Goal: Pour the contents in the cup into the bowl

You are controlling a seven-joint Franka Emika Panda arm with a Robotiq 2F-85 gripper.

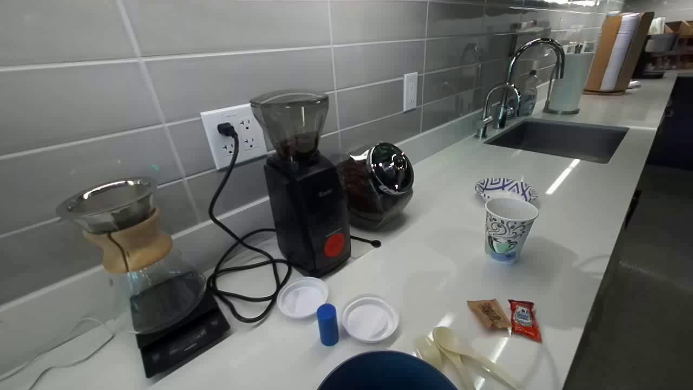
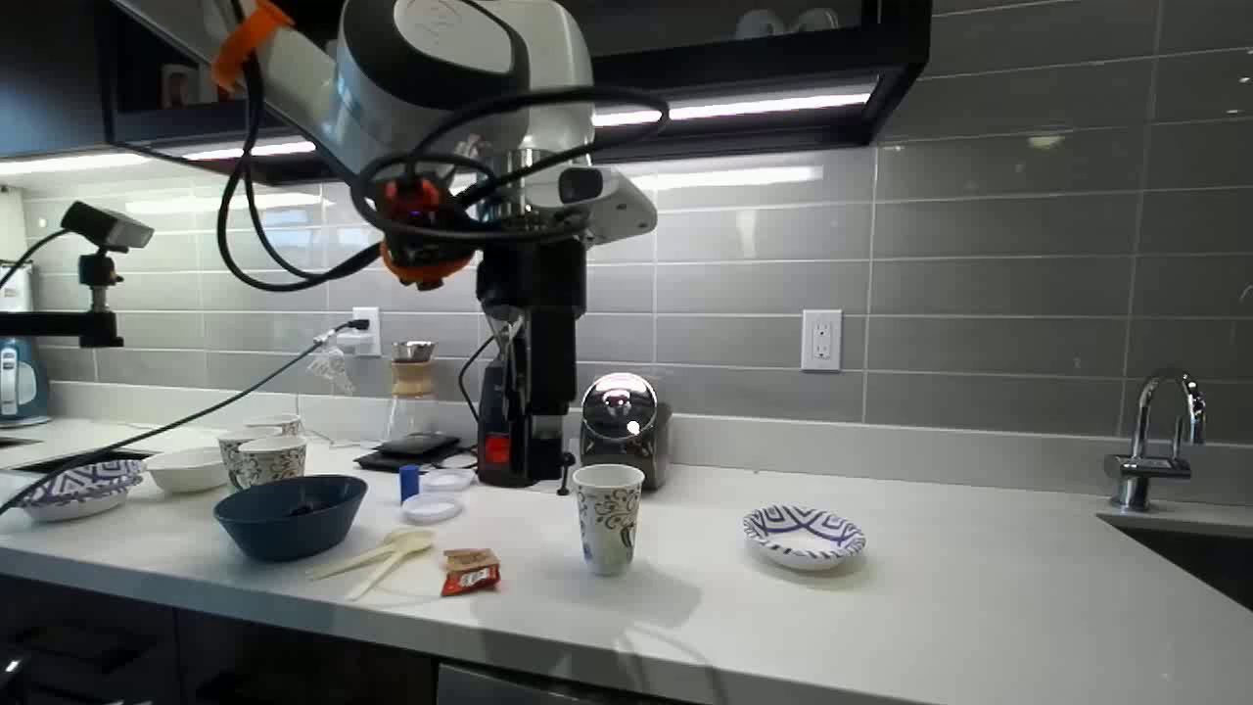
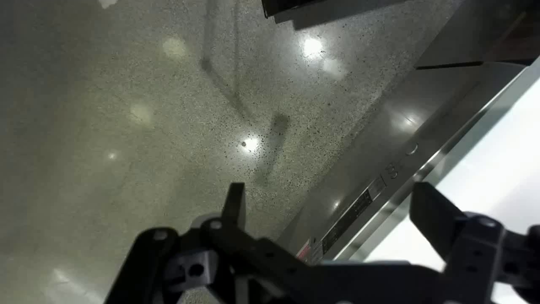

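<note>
pouring hasn't been started, looks like: cup [image 2: 608, 524] stood upright, apart from bowl [image 2: 805, 542]; claw [image 3: 329, 202] spread, nothing held. grabbing, carrying, tipping yet to be done.

My gripper [image 3: 329, 190]: black, grey block [image 3: 207, 262]. Above gripper I see white arm [image 2: 560, 78], black cap [image 2: 431, 88] bearing pale disc [image 2: 453, 34], looping black cables [image 2: 587, 94], orange strap [image 2: 247, 44].
</note>
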